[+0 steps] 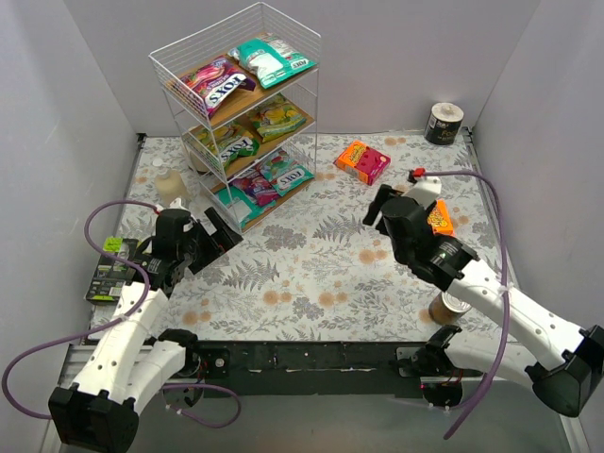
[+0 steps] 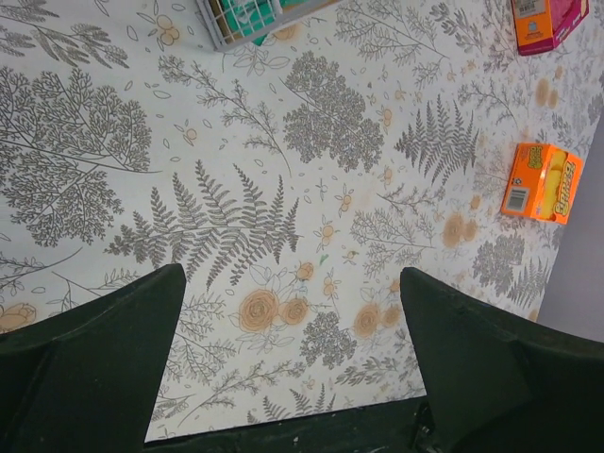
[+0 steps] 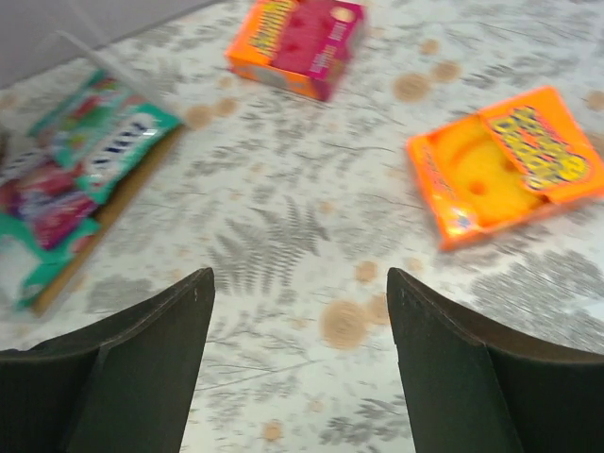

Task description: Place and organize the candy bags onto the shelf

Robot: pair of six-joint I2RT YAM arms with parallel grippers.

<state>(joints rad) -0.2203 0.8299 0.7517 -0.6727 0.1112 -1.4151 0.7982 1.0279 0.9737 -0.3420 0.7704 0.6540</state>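
Observation:
The shelf (image 1: 306, 55), a white wire rack with three slanted wood tiers, stands at the back left. Candy bags lie on every tier: a purple one (image 1: 219, 83) and a teal one (image 1: 269, 58) on top, two yellow-green ones (image 1: 276, 115) in the middle, teal and magenta ones (image 1: 286, 174) at the bottom. My left gripper (image 1: 219, 236) hovers open in front of the shelf's foot, over bare tablecloth (image 2: 293, 283). Out to the right of the shelf, my right gripper (image 1: 377, 209) is open and empty (image 3: 300, 283). The bottom-tier bags (image 3: 104, 142) show at the left of the right wrist view.
An orange-pink box (image 1: 362, 160) lies right of the shelf, and a small orange box (image 1: 440, 218) sits beside the right arm. Metal cans stand at the back right (image 1: 444, 123) and near the right arm's base (image 1: 448, 307). A small bottle (image 1: 172, 184) stands left of the shelf.

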